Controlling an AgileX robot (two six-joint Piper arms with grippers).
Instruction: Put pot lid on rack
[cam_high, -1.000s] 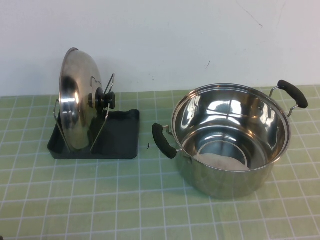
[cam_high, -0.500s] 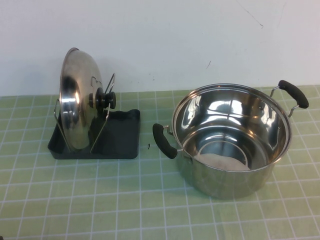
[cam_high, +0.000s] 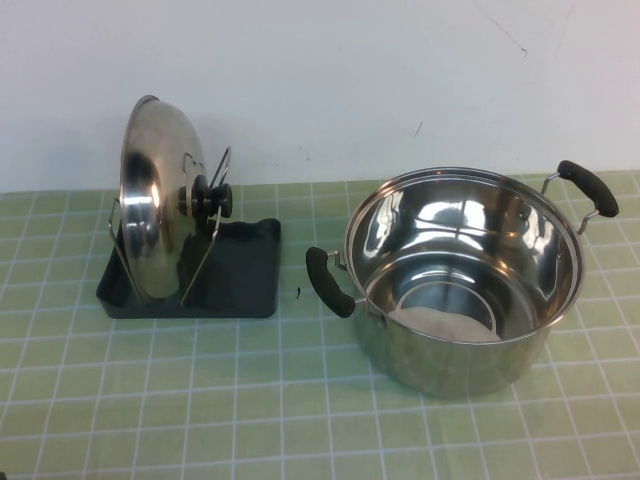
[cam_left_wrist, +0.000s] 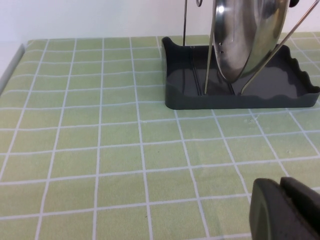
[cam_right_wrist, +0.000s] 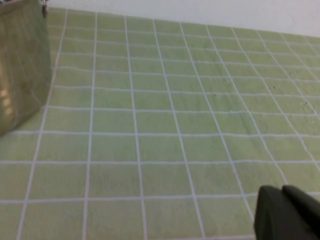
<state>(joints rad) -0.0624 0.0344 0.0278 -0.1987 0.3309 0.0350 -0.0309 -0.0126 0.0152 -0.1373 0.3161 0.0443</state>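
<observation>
Both grippers are seen only in the wrist views, low over the green tiled cloth (cam_high: 250, 390) and holding nothing. Left gripper (cam_left_wrist: 287, 210) is pressed closed, its dark fingers together, with bare cloth between it and the rack (cam_left_wrist: 240, 95). Right gripper (cam_right_wrist: 290, 215) is likewise closed, well apart from the pot (cam_right_wrist: 20, 65) seen at the edge of its view. Farther back, on the left of the table, the lid (cam_high: 155, 200) is stood on edge in the rack (cam_high: 240, 270), held between the wire uprights with its black knob (cam_high: 212, 198) turned toward the pot (cam_high: 460, 280), which sits open to the right
</observation>
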